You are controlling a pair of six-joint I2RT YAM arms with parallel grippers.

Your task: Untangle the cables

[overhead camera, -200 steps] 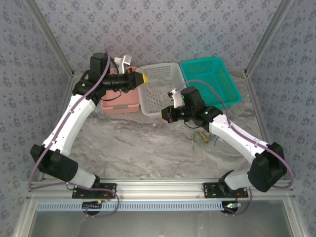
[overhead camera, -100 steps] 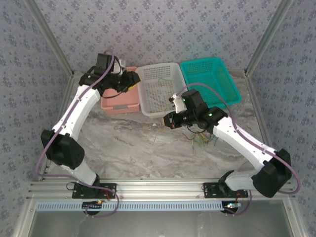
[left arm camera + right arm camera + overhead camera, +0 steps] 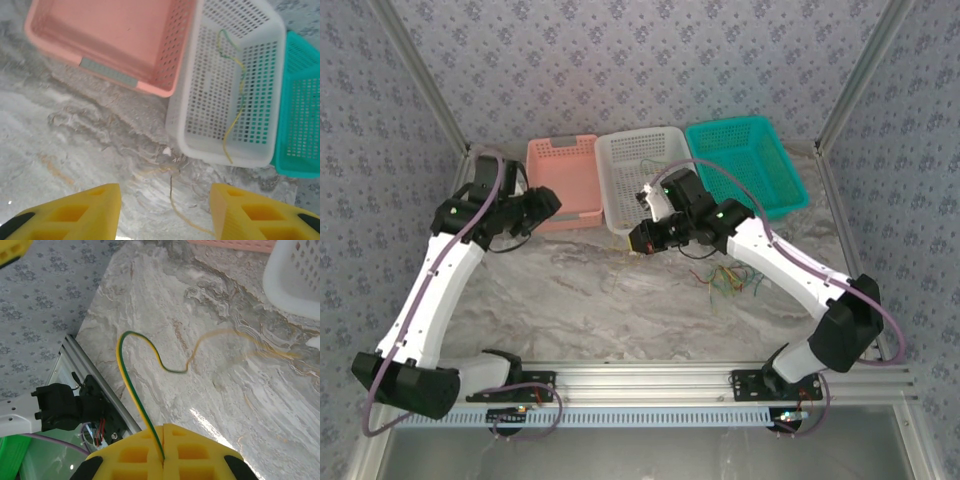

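yellow-green cable (image 3: 120,352): thin, long axis 6-to-11 o'clock, tip curls toward 3 | right gripper (image 3: 163,429): clenched on it | left gripper (image 3: 165,200): released

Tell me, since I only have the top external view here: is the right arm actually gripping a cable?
Observer: Yes. In the right wrist view the right jaws are shut on a yellow-green cable that loops out over the table.
Operator: Is the left arm carrying anything?
Observer: No. The left wrist view shows the left jaws apart with nothing between them.
Operator: Anything in the white basket? I can't make it out.
Observer: One thin loose cable, yellow and green, lies inside the white basket.
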